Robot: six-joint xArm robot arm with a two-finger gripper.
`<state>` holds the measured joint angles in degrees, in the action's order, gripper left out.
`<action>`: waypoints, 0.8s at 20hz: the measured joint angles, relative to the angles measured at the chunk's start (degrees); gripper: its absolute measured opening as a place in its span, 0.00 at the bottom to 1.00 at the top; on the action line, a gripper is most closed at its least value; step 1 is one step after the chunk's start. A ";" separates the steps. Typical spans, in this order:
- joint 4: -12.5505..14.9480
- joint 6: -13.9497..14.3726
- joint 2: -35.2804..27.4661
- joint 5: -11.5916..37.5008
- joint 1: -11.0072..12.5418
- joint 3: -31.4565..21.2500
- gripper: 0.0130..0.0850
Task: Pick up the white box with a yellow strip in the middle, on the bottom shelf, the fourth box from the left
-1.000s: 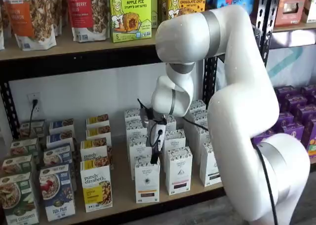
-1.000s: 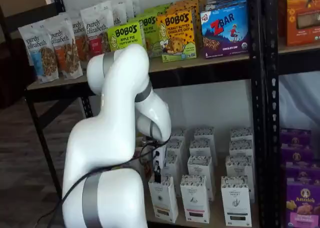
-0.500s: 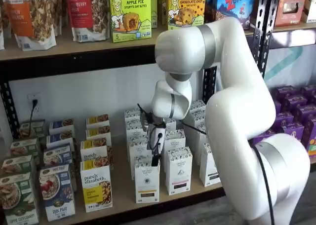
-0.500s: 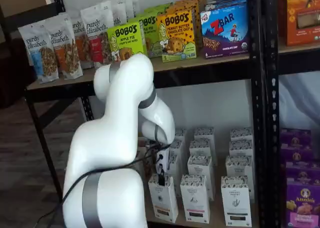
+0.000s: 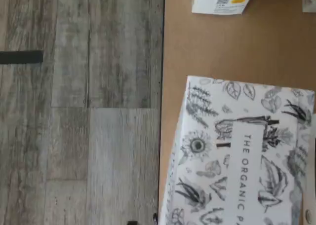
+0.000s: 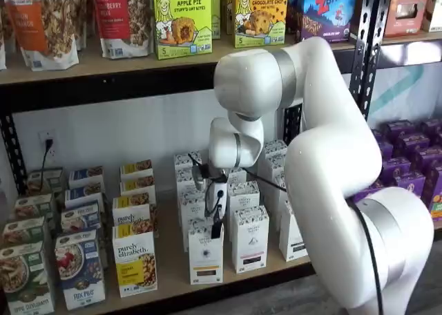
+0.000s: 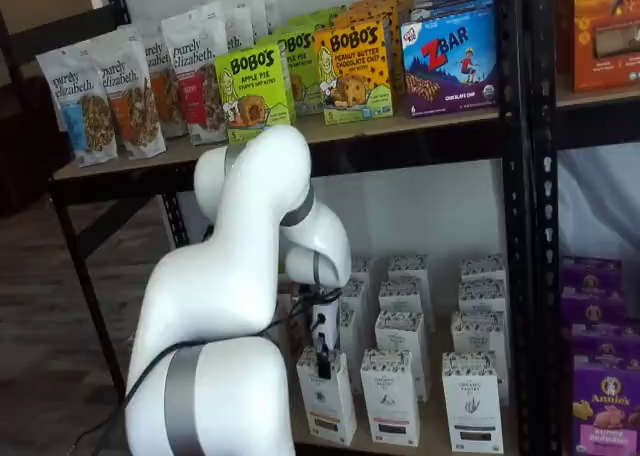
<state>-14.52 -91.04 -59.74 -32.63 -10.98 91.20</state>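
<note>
The white box with a speckled top band and a yellowish strip stands at the front of its row on the bottom shelf; it also shows in a shelf view. My gripper hangs just above the box's top, its black fingers pointing down; it shows in both shelf views. The fingers look like one dark piece, so no gap can be made out. In the wrist view the box's leaf-printed top fills much of the picture, close to the shelf's front edge.
A same-shaped carton with a darker strip stands right beside the box. A purely elizabeth box with a yellow panel is on its other side. Like cartons fill the rows behind. Grey wood floor lies beyond the shelf edge.
The arm's upper joints have swung lower and leftward. The gripper has sunk slightly toward the front box's top. The box has not moved.
</note>
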 joint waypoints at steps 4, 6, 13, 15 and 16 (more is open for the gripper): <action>-0.59 -0.23 -0.52 1.02 -0.36 -0.07 1.00; -1.03 -0.58 -0.76 2.57 -0.49 -0.50 1.00; -0.28 0.04 -2.28 3.95 -0.58 0.18 1.00; -0.70 -0.22 -2.69 3.87 -0.70 0.59 1.00; -0.80 -0.27 -2.81 3.88 -0.73 0.71 1.00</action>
<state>-15.32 -91.30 -62.55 -28.75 -11.72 91.92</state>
